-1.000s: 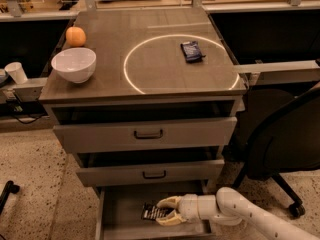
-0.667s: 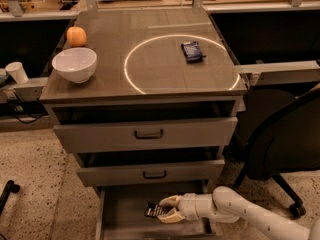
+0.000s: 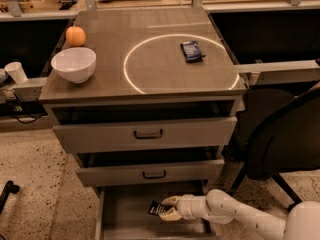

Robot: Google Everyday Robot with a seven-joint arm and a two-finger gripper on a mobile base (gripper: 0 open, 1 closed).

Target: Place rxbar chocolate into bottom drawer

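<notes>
rxbar chocolate (image 3: 155,208) is sitting pinched in the gripper (image 3: 168,209), inside the bottom drawer (image 3: 125,211), which is standing pulled out below the front edge of the worktop (image 3: 150,79). Bar is sticking out leftward from the pale fingers (image 3: 172,200), slightly tilted; can't tell if it's touching the drawer floor. Gripper is clamping narrow on the bar's right end, one finger above it and one below. White arm (image 3: 235,214) is reaching in from the lower right, lying low across the drawer's right side. Middle drawer (image 3: 190,170) and top drawer (image 3: 200,131), both with black handles, are sitting partly open above it, each sticking out a bit past the worktop's front edge. Up top, a dark-blue bar (image 3: 191,50) is lying inside the white ring (image 3: 131,81), toward the back right corner. White bowl (image 3: 74,64) is sitting near the left edge toward the front left corner, with an orange (image 3: 75,36) just behind it toward the back left corner, not touching. Paper cup (image 3: 16,72) is standing off the left edge; black chair (image 3: 285,144) is standing off the right edge.
</notes>
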